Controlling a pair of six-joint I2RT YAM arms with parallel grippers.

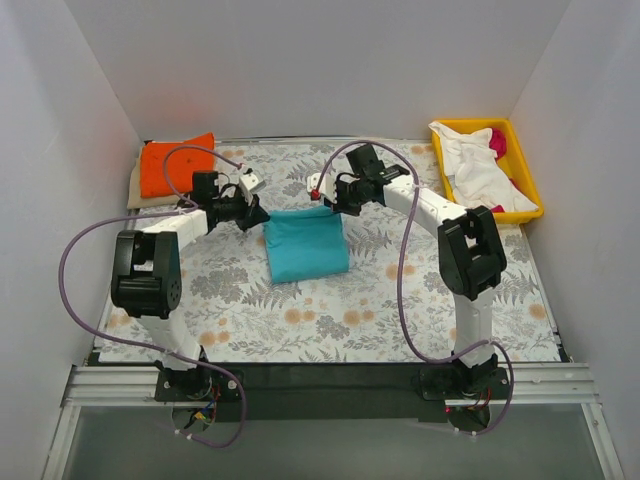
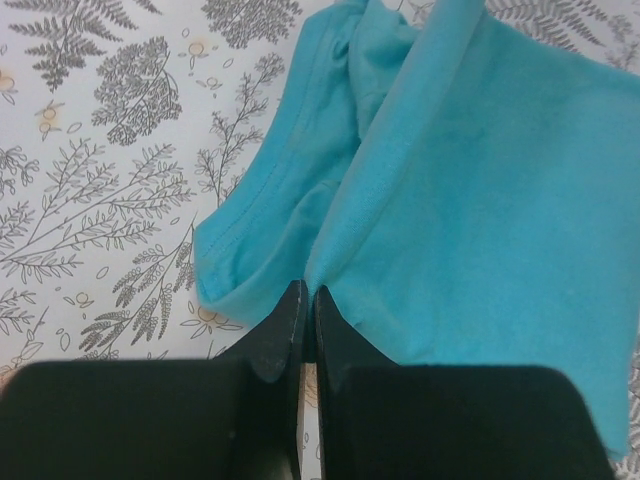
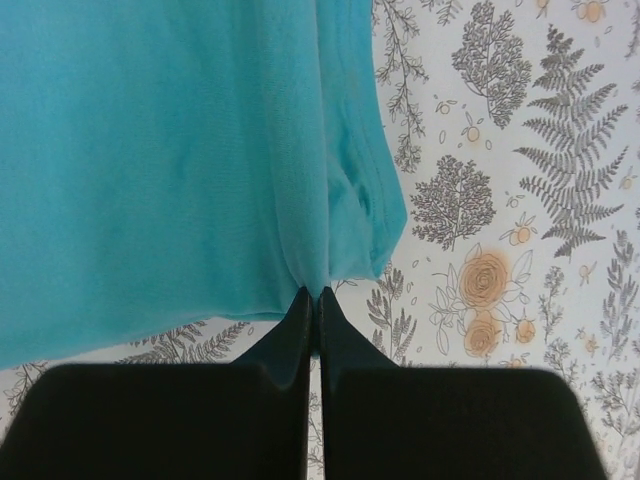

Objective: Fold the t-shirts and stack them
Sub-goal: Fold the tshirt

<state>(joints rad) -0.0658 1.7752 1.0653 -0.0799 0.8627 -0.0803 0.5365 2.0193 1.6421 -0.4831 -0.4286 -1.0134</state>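
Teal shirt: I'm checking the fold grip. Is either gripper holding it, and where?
Both hold the teal shirt: the left gripper pinches its far left corner, the right gripper its far right corner.

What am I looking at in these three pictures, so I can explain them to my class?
This is a robot with two arms bolted at the table's near edge. The wide picture comes from a fixed camera above and behind it; the other two come from cameras on the wrists, looking down at the cloth. On the floral table cloth lies a folded teal t-shirt. The left claw and the right claw are each shut on its far edge, one near each corner. A folded orange t-shirt sits at the far left, and a yellow tray at the far right holds white cloth and something magenta.
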